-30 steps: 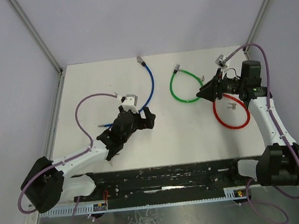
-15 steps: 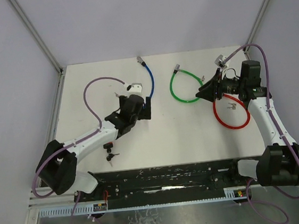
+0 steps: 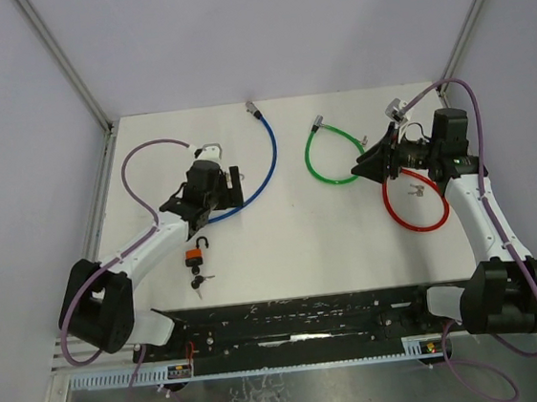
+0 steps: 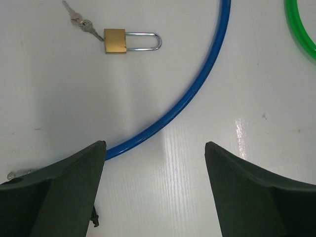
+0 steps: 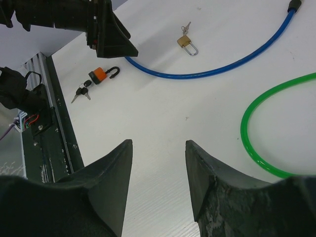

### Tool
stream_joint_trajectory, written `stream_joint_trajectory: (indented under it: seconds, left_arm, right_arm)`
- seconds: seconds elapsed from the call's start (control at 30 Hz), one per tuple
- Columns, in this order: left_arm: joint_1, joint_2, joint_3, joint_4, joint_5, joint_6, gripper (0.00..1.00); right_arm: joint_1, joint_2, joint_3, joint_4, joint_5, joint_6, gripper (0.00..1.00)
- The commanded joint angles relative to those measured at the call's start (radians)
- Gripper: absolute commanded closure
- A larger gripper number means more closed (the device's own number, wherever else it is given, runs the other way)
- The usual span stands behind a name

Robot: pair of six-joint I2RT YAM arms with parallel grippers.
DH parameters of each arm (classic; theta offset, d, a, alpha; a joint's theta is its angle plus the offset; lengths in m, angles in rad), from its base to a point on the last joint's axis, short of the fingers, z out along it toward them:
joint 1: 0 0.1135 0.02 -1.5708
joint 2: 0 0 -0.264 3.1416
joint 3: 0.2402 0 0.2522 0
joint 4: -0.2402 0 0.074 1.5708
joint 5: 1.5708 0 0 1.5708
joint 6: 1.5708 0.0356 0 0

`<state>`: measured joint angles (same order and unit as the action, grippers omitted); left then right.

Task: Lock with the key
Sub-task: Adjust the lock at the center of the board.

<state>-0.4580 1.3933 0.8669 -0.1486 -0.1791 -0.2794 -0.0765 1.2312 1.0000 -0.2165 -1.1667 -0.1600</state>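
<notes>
An orange padlock (image 3: 195,256) with its shackle swung open lies on the white table, with black-headed keys (image 3: 200,282) just in front of it. Both also show in the right wrist view, the orange padlock (image 5: 100,75) and the keys (image 5: 81,92). A small brass padlock (image 4: 114,41) with silver keys (image 4: 79,22) lies inside the curve of the blue cable (image 4: 197,94). My left gripper (image 3: 234,180) is open and empty beside the blue cable, behind the orange padlock, its jaws wide in the left wrist view (image 4: 153,148). My right gripper (image 3: 362,165) is open and empty (image 5: 158,143).
A blue cable (image 3: 269,158), a green cable loop (image 3: 315,165) and a red cable loop (image 3: 410,217) lie across the table. Small keys (image 3: 419,188) lie by the red loop. A black rail (image 3: 300,318) runs along the near edge.
My left arm swung back and to the left, uncovering first the black keys, then the orange padlock. The right arm has not moved.
</notes>
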Motion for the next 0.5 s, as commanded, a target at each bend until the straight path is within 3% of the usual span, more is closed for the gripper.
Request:
stream_joint_trajectory:
  seconds: [0.0, 0.47]
  left_arm:
    - [0.007, 0.01, 0.003, 0.083, 0.093, 0.006, 0.21]
    - [0.014, 0.206, 0.137, 0.078, -0.004, 0.063, 0.23]
  right_arm:
    - [0.009, -0.003, 0.007, 0.009, -0.027, -0.017, 0.46]
    - [0.009, 0.004, 0.013, -0.01, -0.026, -0.036, 0.46]
